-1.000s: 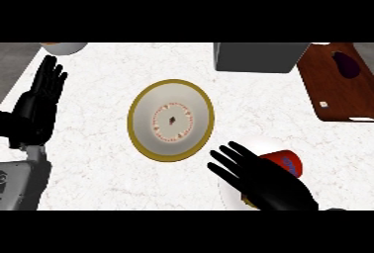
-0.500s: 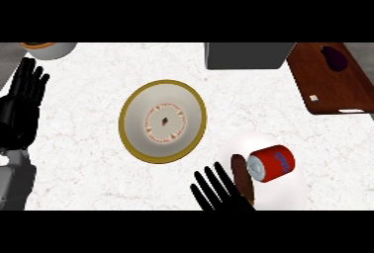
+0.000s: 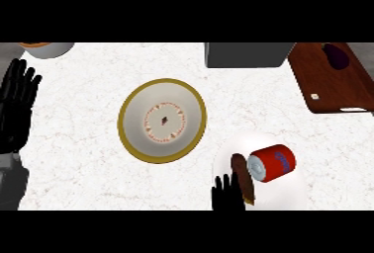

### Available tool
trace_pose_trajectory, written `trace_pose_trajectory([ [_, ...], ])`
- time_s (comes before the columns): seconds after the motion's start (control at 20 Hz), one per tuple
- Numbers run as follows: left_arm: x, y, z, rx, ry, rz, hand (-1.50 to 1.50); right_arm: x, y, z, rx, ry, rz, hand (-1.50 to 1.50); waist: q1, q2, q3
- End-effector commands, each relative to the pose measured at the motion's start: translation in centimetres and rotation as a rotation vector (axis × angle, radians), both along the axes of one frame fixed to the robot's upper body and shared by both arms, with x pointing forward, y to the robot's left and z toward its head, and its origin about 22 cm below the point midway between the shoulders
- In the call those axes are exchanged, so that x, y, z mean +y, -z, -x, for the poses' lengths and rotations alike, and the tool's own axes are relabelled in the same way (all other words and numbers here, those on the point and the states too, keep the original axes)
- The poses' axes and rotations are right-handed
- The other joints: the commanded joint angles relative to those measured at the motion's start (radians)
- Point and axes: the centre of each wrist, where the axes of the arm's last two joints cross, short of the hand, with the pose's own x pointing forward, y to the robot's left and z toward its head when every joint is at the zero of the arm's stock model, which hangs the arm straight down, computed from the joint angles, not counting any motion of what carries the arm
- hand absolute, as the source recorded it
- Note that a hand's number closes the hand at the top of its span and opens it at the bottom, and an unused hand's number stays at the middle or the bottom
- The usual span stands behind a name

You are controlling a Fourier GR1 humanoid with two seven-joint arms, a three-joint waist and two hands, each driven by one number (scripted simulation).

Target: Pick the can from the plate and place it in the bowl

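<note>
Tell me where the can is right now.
Head view, lower right: the red can sits on the white plate, just right of the right hand and down-right of the gold-rimmed bowl.

The left hand (image 3: 18, 111) is matte black, with long slim fingers and a thumb. It joins a blocky grey forearm (image 3: 10, 180) at the view's left edge. Of the right hand (image 3: 226, 196), only slim black fingers and part of the back of the hand show at the lower edge.
</note>
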Motion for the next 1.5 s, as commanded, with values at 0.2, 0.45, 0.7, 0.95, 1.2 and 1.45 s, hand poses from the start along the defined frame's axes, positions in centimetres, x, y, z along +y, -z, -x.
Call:
trace_pose_trajectory([
  [0.2, -0.3, 0.0, -0.9, -0.025, 0.003, 0.018, 0.00, 5.9, -2.7, 1.3, -0.059, 0.125, 0.104, -1.50, 0.007, 0.011, 0.003],
  [0.45, -1.8, -1.3, -0.5, -0.018, 0.020, 0.004, 0.00, 5.8, -1.6, 0.7, -0.022, 0.143, 0.114, -1.50, 0.019, 0.010, 0.005],
  [0.7, 0.2, -0.7, -0.5, -0.011, 0.028, 0.013, 0.00, 3.2, -1.0, -1.8, -0.016, 0.203, 0.128, -1.50, 0.018, 0.012, 0.005],
  [0.95, -1.7, -0.1, -0.9, -0.011, 0.023, 0.009, 0.00, 1.0, -1.3, -2.2, -0.052, 0.219, 0.116, -1.50, 0.015, 0.012, 0.005],
  [1.2, -1.0, -0.7, 0.4, -0.003, 0.025, 0.004, 0.00, 0.6, -1.6, -5.3, -0.042, 0.224, 0.123, -1.50, 0.022, 0.012, 0.005],
  [1.45, 0.7, -0.4, -1.1, -0.023, 0.036, 0.020, 0.00, -0.1, -0.8, -6.3, -0.032, 0.183, 0.103, -1.50, 0.017, 0.013, 0.005],
])
